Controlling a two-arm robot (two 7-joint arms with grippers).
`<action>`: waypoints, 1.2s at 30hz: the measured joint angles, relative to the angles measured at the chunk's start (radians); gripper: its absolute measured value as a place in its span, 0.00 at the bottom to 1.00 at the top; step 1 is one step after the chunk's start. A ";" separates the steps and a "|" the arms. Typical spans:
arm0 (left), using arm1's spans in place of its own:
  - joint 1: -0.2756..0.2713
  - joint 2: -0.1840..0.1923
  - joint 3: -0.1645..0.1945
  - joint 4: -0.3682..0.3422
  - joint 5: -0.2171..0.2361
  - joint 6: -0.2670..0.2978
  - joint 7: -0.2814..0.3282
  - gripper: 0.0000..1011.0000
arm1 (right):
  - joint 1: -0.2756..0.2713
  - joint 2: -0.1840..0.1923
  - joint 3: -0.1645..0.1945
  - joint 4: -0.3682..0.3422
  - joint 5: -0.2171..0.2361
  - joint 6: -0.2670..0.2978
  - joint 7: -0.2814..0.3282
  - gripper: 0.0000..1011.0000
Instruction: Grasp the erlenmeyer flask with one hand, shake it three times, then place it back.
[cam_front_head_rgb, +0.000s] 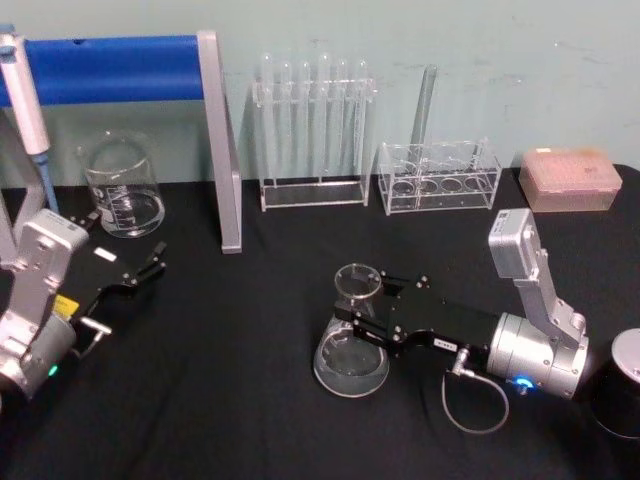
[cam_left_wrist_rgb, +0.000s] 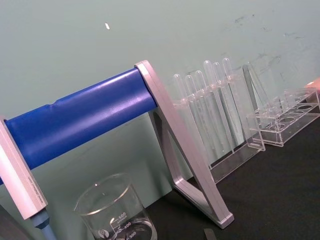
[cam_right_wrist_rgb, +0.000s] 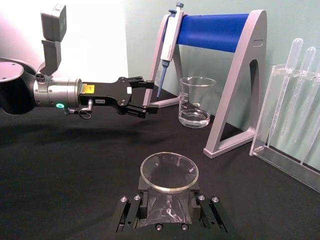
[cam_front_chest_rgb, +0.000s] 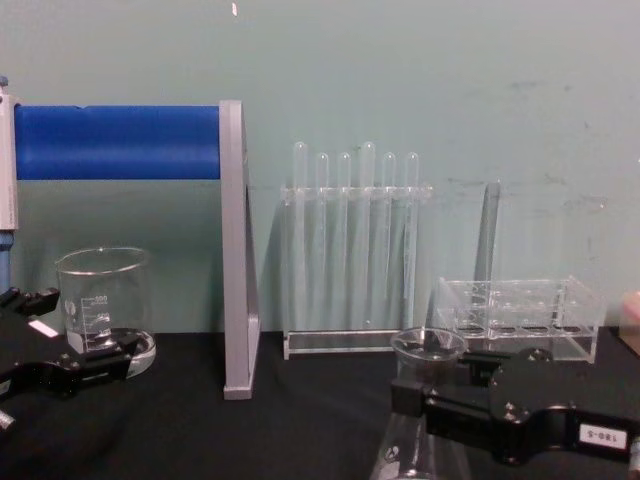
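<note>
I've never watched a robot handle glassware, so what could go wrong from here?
The right gripper holds the flask only by its narrow neck, so smooth glass might slip when shaken. The test tube racks stand just behind; a wide swing could hit them. The left gripper rests near the beaker.

Up at the top left of your head view you've got a blue roller bar (cam_front_head_rgb: 110, 66) on a grey angled stand (cam_front_head_rgb: 222, 150), with a pipette (cam_front_head_rgb: 25, 105) hanging off its left end. Just below it sits a glass beaker (cam_front_head_rgb: 122, 186) with a bit of clear liquid at the bottom. Top middle, a clear rack of test tubes (cam_front_head_rgb: 313, 135) stands upright, and right of that a lower clear rack (cam_front_head_rgb: 438, 177) holds one tall tube. Far right there's a pinkish tip box (cam_front_head_rgb: 570, 179). Everything sits on the black table (cam_front_head_rgb: 230, 400).
</note>
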 joint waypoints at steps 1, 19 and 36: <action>0.000 0.000 0.000 0.000 0.000 0.000 0.000 0.99 | 0.000 0.000 0.000 0.000 0.000 0.000 0.000 0.46; 0.000 0.000 0.000 0.000 0.000 0.000 0.000 0.99 | 0.000 0.000 0.000 0.000 -0.001 0.002 0.000 0.97; 0.000 0.000 0.000 0.000 0.000 0.000 0.000 0.99 | 0.000 0.000 0.000 0.000 0.000 0.000 0.000 0.99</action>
